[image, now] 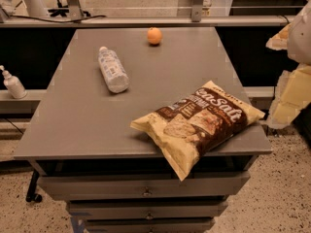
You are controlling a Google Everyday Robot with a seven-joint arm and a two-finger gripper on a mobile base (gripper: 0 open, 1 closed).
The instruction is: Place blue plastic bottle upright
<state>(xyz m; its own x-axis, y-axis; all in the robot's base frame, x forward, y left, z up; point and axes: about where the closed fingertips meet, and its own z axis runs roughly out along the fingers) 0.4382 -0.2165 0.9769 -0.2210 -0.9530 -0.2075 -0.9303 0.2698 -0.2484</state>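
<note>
Three items lay on the flat grey cabinet top (73,125). One: the clear, slim blue plastic bottle (112,70), white-capped and pale-labelled, was on its side toward the far left with its cap pointing away, so the uprighting was not yet done. Two: a small round orange fruit (154,36) sat near the far edge. Three: a crinkled yellow-and-brown chip bag (199,123) overhung the near right corner. My pale gripper (291,98) hung off the right side, well apart from the bottle, I judged to approach; it was wide open. Grey drawers (146,186) sat below, on a speckled floor (282,188). A white pump bottle (13,84) stood on a ledge at left.
</note>
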